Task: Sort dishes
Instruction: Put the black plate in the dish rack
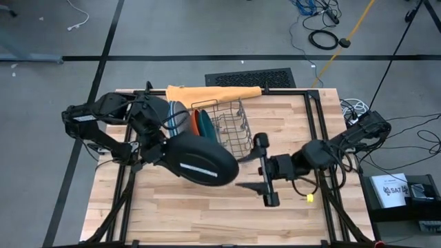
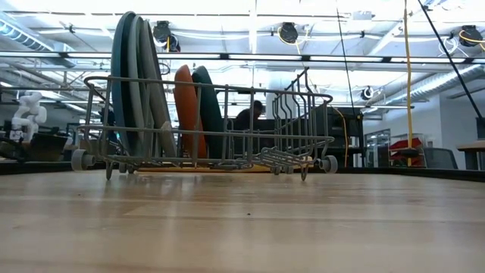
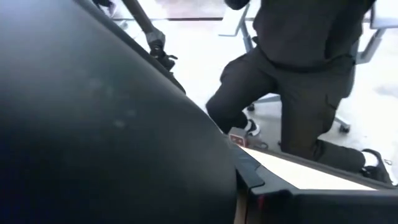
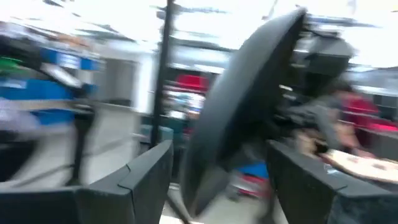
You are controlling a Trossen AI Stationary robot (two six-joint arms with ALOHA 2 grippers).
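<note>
- The wooden table (image 1: 207,207) carries everything; both arms reach in over it from either side, above its middle.
- The wire dish rack (image 2: 204,129) stands on the far half of the table, beyond both sets of jaws; in the high view its empty end lies just past the right gripper's fingers.
- The black plate with a white stripe (image 1: 198,162) is held up off the table, tilted, between the two grippers; the left gripper (image 1: 153,157) is clamped on its left rim, jaws closed on the edge; in the left wrist view the plate's dark face fills most of the frame.
- The right gripper (image 1: 264,169) sits just right of that plate with its jaws spread apart; in the right wrist view the plate (image 4: 242,106) stands edge-on between the two fingers (image 4: 130,180), seemingly not pinched, though the blur makes contact hard to judge.
- The racked plates stand upright in the rack's left end, beyond the left jaws: a blue plate (image 2: 121,83) and a grey plate (image 2: 148,91) among the large ones at the end; then an orange plate (image 2: 185,106) and a teal plate (image 2: 208,102).
- The folded orange cloth (image 1: 213,92) lies on the table's far edge behind the rack.
- A person (image 3: 298,74) in dark clothes kneels beyond the table.
</note>
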